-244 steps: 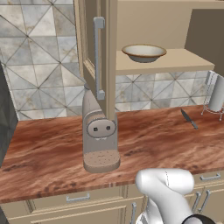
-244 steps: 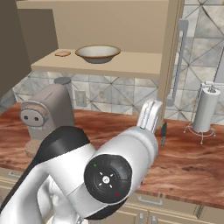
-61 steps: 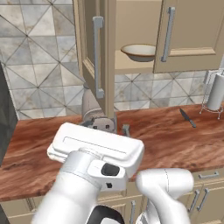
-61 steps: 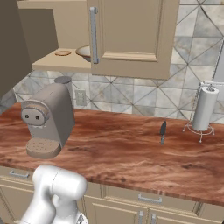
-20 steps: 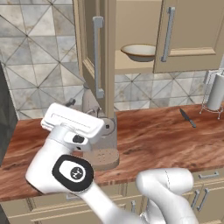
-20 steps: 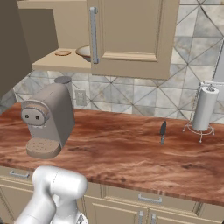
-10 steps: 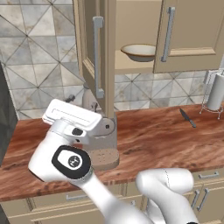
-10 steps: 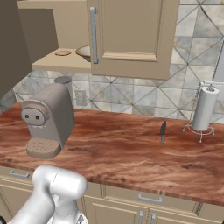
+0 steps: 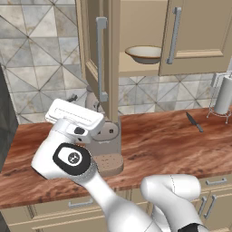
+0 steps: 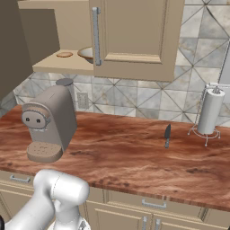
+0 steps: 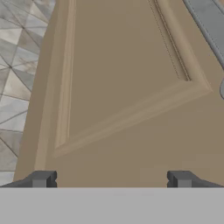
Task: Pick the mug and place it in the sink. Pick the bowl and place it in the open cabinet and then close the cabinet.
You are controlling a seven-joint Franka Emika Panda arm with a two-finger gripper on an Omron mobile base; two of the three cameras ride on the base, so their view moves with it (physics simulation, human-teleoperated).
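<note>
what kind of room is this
A rendered home kitchen, most likely: a beige-tan wooden wall cabinet over a reddish-brown marbled counter, a tan pod coffee machine, and a paper towel holder.

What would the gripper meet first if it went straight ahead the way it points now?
Most likely the panelled face of the open cabinet door. In the hand view it lies dead ahead of the open gripper and looks close, though depth is hard to judge.
</note>
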